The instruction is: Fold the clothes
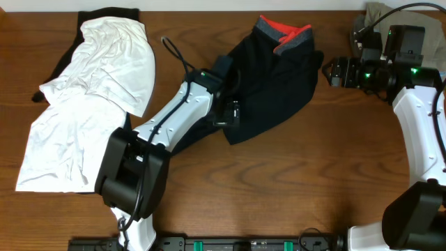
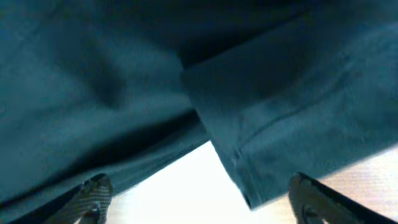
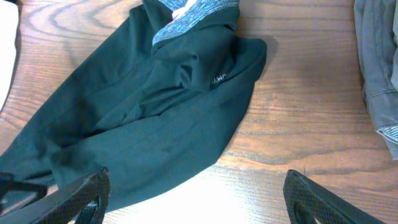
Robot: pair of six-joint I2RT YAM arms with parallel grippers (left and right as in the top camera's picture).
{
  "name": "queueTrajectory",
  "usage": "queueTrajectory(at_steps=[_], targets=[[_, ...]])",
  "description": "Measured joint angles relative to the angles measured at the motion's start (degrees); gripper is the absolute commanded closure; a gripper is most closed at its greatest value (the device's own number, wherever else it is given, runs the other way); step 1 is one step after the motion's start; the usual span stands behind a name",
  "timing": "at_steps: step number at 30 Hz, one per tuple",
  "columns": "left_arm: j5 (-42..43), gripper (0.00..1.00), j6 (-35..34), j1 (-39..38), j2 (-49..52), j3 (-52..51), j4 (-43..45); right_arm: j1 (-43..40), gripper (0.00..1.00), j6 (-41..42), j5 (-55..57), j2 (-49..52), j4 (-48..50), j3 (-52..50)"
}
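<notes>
The clothes, black pants, lie bunched in the middle of the table, with the grey, red-edged waistband at the far side. My left gripper hovers at their near left edge. In the left wrist view dark cloth fills the frame, a hem corner reaches down between the wide-apart fingers, and my left gripper is open. My right gripper stands right of the pants, apart from them. It is open over bare wood beside the pants and their small white logo.
A large white garment covers the left of the table, over something black. A khaki-grey garment lies at the far right corner, also at the right edge in the right wrist view. A black cable runs along my left arm.
</notes>
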Motion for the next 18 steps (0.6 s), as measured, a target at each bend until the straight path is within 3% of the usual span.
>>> queueTrajectory(at_steps=[3, 8, 18], targets=[[0.0, 0.29, -4.28, -0.61, 0.0, -2.67, 4.31, 0.0, 0.13, -0.02, 0.0, 0.0, 0.0, 0.0], [-0.02, 0.34, -9.03, -3.3, 0.0, -5.07, 7.48, 0.0, 0.12, 0.0, 0.0, 0.0, -0.07, 0.0], [0.0, 0.35, -13.66, -5.9, 0.22, -5.16, 7.45, 0.0, 0.12, 0.0, 0.0, 0.0, -0.35, 0.0]])
